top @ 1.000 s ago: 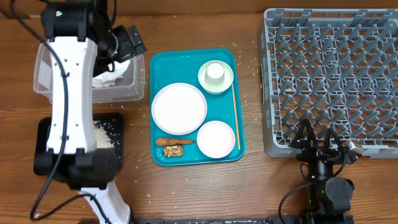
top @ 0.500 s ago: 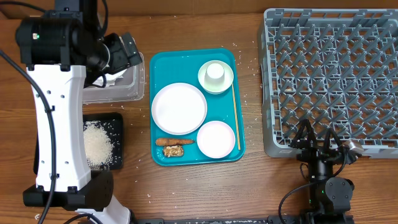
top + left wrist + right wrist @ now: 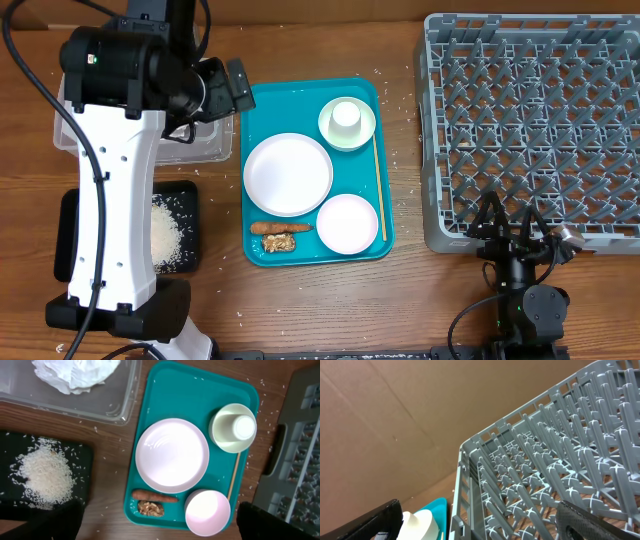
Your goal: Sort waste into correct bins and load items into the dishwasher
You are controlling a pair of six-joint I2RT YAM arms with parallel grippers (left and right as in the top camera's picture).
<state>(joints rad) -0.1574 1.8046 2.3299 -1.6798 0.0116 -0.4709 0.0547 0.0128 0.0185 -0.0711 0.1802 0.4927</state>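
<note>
On the teal tray [image 3: 260, 100] lie a flat white plate [image 3: 172, 455], a bowl [image 3: 220, 435] with a small cup [image 3: 245, 426] in it, a second bowl [image 3: 207, 512], a carrot-like stick [image 3: 154, 495] and a brown crumbly chunk [image 3: 150, 508]. A crumpled napkin [image 3: 75, 372] sits in the clear tub [image 3: 125, 395]. Loose rice [image 3: 40, 477] is piled on the black tray [image 3: 10, 445]. My left gripper [image 3: 238, 87] hangs open high over the tray's left edge, holding nothing. My right gripper [image 3: 510, 232] rests open at the front edge of the grey rack [image 3: 535, 130].
A thin wooden stick [image 3: 378, 190] lies along the teal tray's right side. Rice grains are scattered on the wooden table [image 3: 410, 130] between tray and rack. The left arm's white link [image 3: 115, 200] covers part of the tub and the black tray.
The left arm has moved and its gripper has risen a little and shifted slightly toward the front. The right arm has not moved.
</note>
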